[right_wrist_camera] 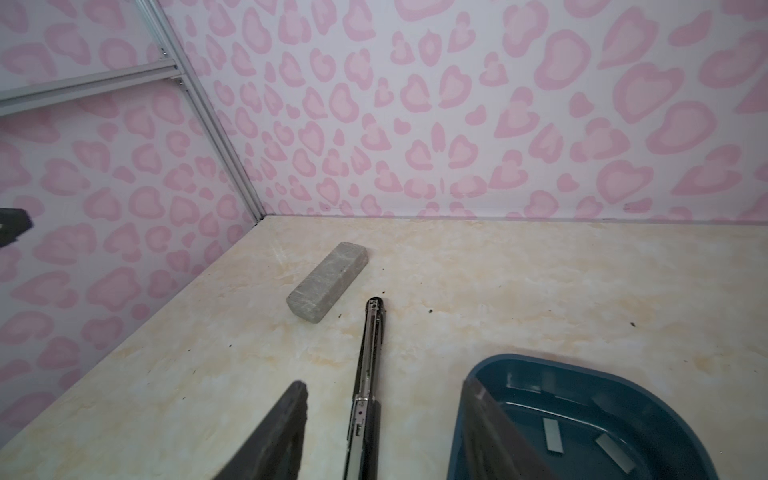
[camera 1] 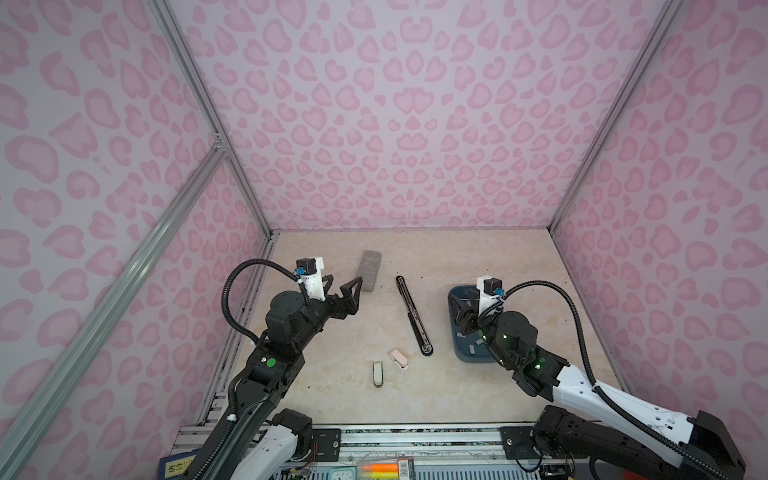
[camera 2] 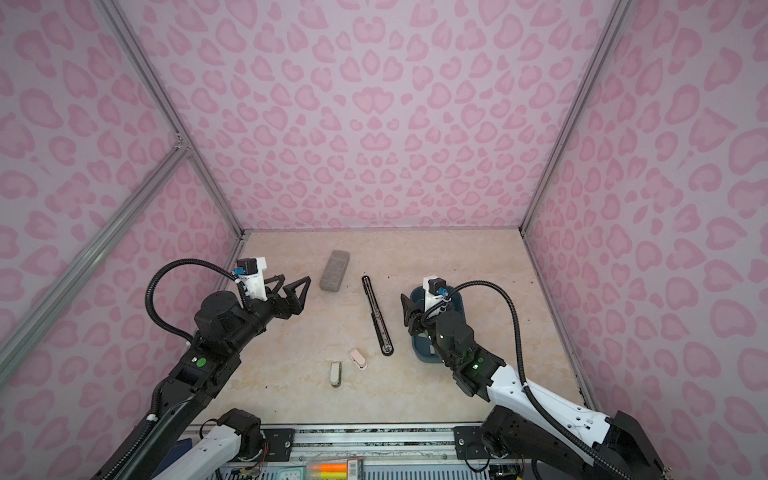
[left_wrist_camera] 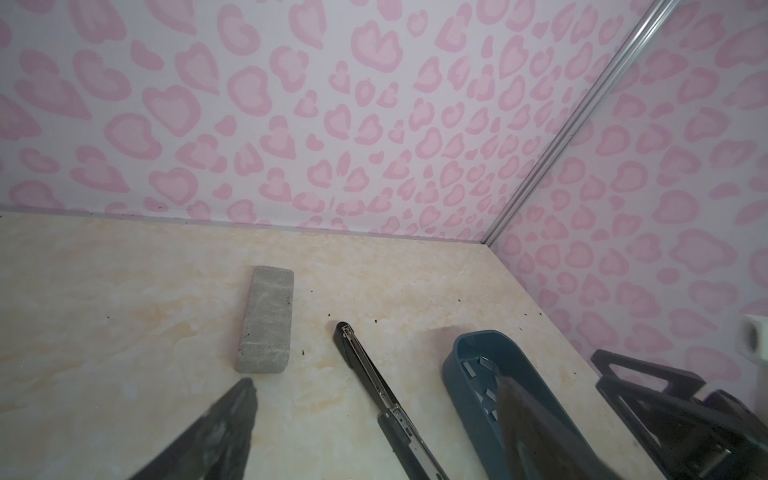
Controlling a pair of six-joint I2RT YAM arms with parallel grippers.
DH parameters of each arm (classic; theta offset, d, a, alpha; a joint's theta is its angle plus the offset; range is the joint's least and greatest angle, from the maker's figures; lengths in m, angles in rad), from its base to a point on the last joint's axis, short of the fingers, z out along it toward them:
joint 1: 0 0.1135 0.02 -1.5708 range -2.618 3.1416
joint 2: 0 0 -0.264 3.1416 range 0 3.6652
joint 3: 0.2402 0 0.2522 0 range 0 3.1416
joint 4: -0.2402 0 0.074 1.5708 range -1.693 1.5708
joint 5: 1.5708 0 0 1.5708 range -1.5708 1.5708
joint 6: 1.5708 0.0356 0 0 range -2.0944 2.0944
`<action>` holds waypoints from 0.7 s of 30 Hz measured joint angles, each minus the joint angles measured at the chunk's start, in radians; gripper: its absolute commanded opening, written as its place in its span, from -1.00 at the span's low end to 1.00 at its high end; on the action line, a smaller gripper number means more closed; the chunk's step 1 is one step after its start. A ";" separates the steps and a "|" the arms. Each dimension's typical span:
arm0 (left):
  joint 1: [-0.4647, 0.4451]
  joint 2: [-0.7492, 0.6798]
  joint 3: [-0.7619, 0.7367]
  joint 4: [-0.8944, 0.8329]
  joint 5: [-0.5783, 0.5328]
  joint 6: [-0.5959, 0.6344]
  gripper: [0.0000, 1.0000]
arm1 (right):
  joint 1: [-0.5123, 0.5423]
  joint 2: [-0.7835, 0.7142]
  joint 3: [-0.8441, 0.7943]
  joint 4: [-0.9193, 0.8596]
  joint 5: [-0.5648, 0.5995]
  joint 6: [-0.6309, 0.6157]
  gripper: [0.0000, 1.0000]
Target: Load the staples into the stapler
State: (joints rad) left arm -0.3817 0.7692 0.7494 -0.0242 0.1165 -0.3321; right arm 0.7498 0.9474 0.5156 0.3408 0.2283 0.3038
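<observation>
The black stapler (camera 1: 413, 316) (camera 2: 377, 316) lies opened out flat in the middle of the table, with its metal channel (right_wrist_camera: 365, 374) facing up. Several light-grey staples (right_wrist_camera: 552, 434) (left_wrist_camera: 469, 368) (camera 1: 471, 348) lie loose in a dark blue tray (camera 1: 467, 358) (right_wrist_camera: 540, 362) to the right of it. My right gripper (camera 1: 464, 305) (right_wrist_camera: 385, 385) hangs open over the tray's left rim with nothing between its fingers. My left gripper (camera 1: 345, 282) (left_wrist_camera: 378, 382) is open and empty, left of the stapler and close to the grey block.
A grey speckled block (camera 1: 370, 270) (camera 2: 334, 270) lies at the back left of the stapler. Two small pale objects (camera 1: 400, 359) (camera 1: 377, 373) lie near the stapler's front end. Pink patterned walls enclose the table on three sides.
</observation>
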 measured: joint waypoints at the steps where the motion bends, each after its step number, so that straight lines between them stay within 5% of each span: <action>1: -0.014 0.006 0.008 0.005 0.000 0.021 0.78 | -0.013 0.005 0.002 0.000 -0.009 0.000 0.19; 6: -0.033 0.058 0.067 0.017 0.006 0.100 0.78 | -0.051 0.018 0.005 -0.027 -0.065 0.011 0.22; 12: -0.035 0.228 0.311 -0.082 0.033 0.290 0.78 | -0.079 -0.035 -0.010 -0.042 -0.080 0.017 0.32; 17: -0.035 0.330 0.432 -0.235 0.050 0.569 0.37 | -0.093 -0.063 -0.021 -0.047 -0.092 0.018 0.34; 21: -0.067 0.384 0.439 -0.393 0.075 0.837 0.36 | -0.101 -0.071 -0.023 -0.049 -0.100 0.026 0.35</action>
State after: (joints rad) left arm -0.4484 1.1530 1.1881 -0.4168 0.1913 0.5053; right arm 0.6487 0.8761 0.4931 0.2920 0.1280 0.3294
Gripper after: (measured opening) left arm 0.673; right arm 0.670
